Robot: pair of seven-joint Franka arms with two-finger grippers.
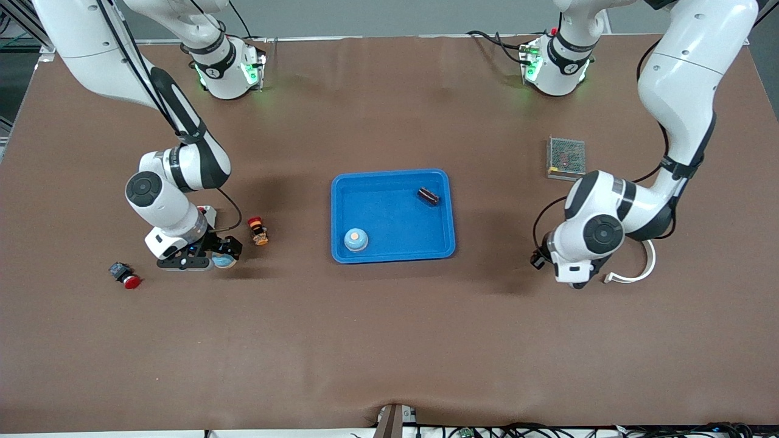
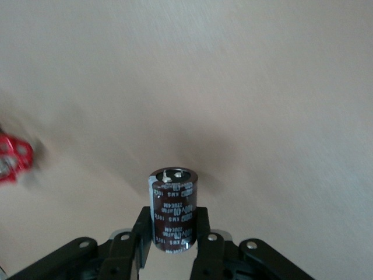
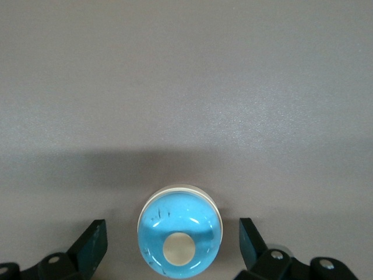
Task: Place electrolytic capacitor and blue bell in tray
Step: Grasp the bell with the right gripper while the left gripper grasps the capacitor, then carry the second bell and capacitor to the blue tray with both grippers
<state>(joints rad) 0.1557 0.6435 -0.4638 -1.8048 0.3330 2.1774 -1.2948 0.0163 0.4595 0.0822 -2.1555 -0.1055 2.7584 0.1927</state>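
At both ends of the desk (image 1: pixel 389 353), we hold our hands low.
Our left hand (image 2: pixel 172 248) pinches the electrolytic capacitor (image 2: pixel 172 211); our right hand (image 3: pixel 173 248) is spread around the blue bell (image 3: pixel 179 240).

Your blue tray (image 1: pixel 392 176) held a bell (image 1: pixel 356 239) and a dark capacitor (image 1: pixel 428 196); another bell (image 3: pixel 179 242) sat on the table; a maroon capacitor (image 2: pixel 173 209) hung gripped upright.
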